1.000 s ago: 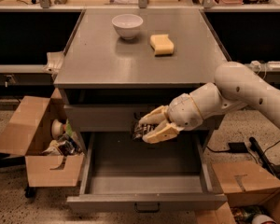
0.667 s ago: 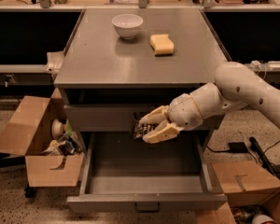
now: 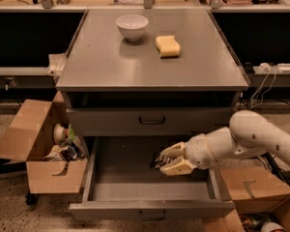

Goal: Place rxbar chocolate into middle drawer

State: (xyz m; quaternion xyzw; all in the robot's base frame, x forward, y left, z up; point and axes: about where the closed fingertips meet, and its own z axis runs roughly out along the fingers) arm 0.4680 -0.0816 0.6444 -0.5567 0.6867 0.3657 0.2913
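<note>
Where the white arm [image 3: 251, 137] ended, low on the right side of the cabinet, the gripper [image 3: 171, 160] hung inside the open middle drawer [image 3: 152, 210], over its right half. Tan fingers [image 3: 176, 167] were clamped on the rxbar chocolate [image 3: 157, 161]; the dark wrapper poked out to the left of the fingertips, over the drawer floor. Whether the bar touched the floor could not be told. Drawer stood pulled out toward the camera. Upper drawer [image 3: 152, 121] just above was closed, dark handle at its centre. On the worktop [image 3: 111, 66]: white bowl [image 3: 132, 26] near the far edge, a little left of centre; yellow sponge [image 3: 167, 46] to its right and nearer the front edge, the two apart. Open cardboard box [image 3: 36, 144] stood on the floor left of the cabinet, clutter inside. Second cardboard box [image 3: 253, 190] sat at lower right, below the arm
</note>
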